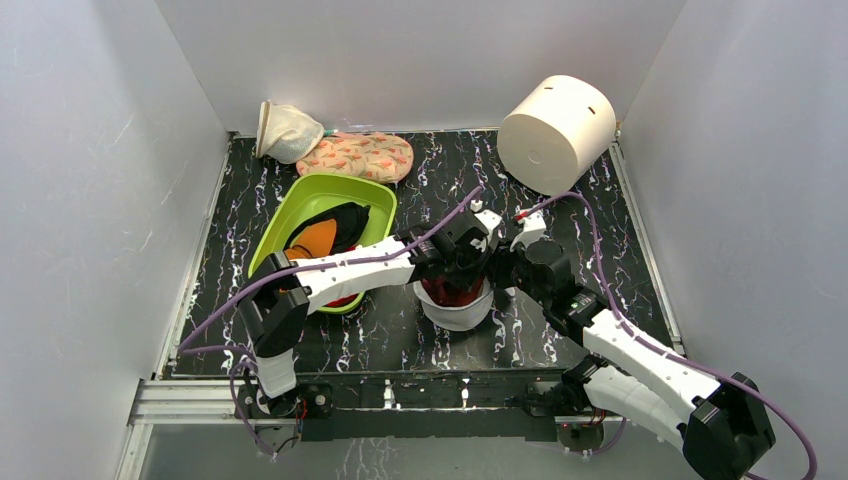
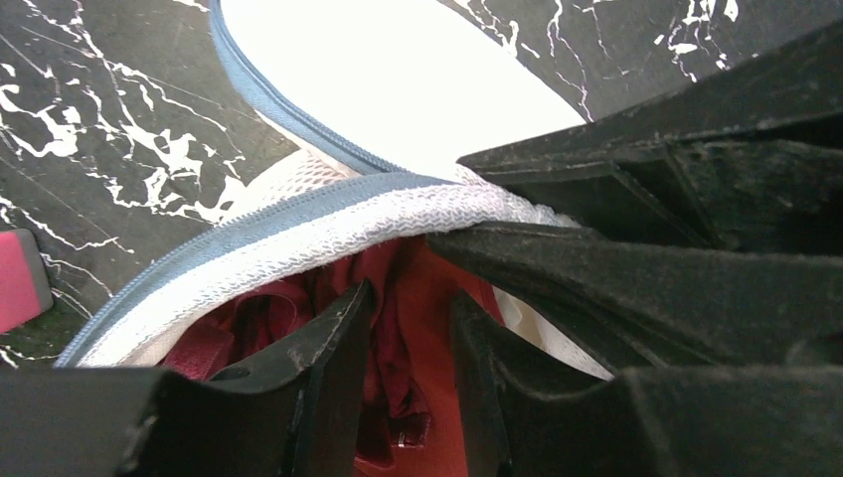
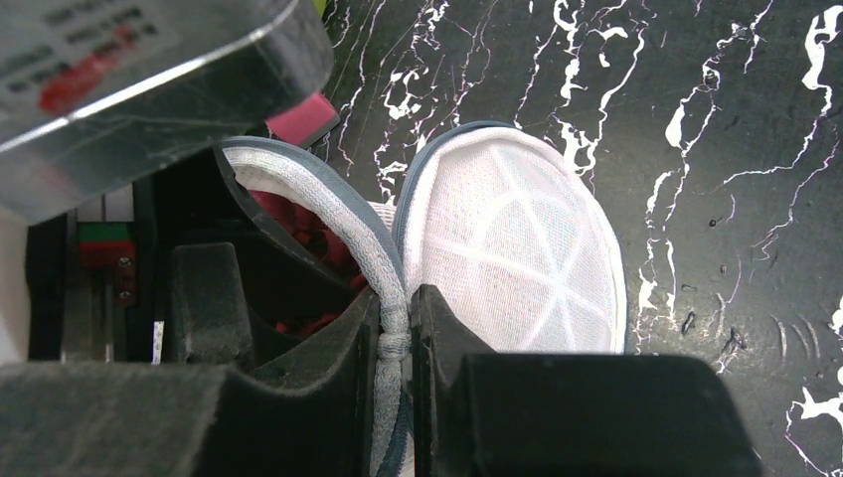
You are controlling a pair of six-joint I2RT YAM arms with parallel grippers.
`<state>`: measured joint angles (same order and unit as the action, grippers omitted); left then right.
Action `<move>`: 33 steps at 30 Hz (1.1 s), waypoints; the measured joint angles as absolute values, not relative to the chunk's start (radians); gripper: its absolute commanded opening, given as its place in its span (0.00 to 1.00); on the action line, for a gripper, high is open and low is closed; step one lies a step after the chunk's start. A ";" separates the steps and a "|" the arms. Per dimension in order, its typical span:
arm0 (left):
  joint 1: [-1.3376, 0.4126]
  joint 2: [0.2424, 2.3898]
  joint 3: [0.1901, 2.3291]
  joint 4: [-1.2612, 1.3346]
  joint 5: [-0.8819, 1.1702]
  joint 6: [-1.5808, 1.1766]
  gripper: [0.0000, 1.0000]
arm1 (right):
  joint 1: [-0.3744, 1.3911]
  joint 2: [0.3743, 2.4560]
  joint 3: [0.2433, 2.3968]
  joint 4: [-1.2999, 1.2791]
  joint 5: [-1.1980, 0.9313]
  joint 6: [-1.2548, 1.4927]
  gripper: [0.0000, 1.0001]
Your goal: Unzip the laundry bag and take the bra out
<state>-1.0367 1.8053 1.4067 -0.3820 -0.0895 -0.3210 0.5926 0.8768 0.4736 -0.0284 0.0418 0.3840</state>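
Black, white-veined bench point(image 1: 600, 230) carries the laundry bag point(image 1: 458, 315) at its near middle, between the two arms. The bag is round white mesh with a grey-blue zip point(image 2: 249, 234) along the rim. It stands unzipped, mouth upward, its domed lid point(image 3: 517, 248) flopped open beside the bowl half (being round, it has no real long axis). A red bra point(image 2: 418, 278) fills the inside. The right claw point(image 3: 395, 333) is clamped on the rim. The left claw point(image 2: 410, 338) reaches into the mouth, fingers slightly apart with the bra between them; whether it grips, I cannot tell.
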 measured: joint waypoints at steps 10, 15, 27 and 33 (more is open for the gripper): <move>-1.037 1.775 1.376 -0.346 -0.205 -0.312 0.34 | 0.593 0.876 0.465 -0.023 0.028 0.391 0.00; -1.037 1.775 1.376 -0.344 -0.210 -0.295 0.35 | 0.592 0.876 0.462 -0.021 0.024 0.394 0.00; -1.037 1.782 1.364 -0.299 -0.168 -0.297 0.33 | 0.592 0.874 0.462 -0.021 0.018 0.398 0.00; -1.037 1.797 1.364 -0.295 -0.192 -0.289 0.16 | 0.589 0.874 0.462 -0.022 0.006 0.399 0.00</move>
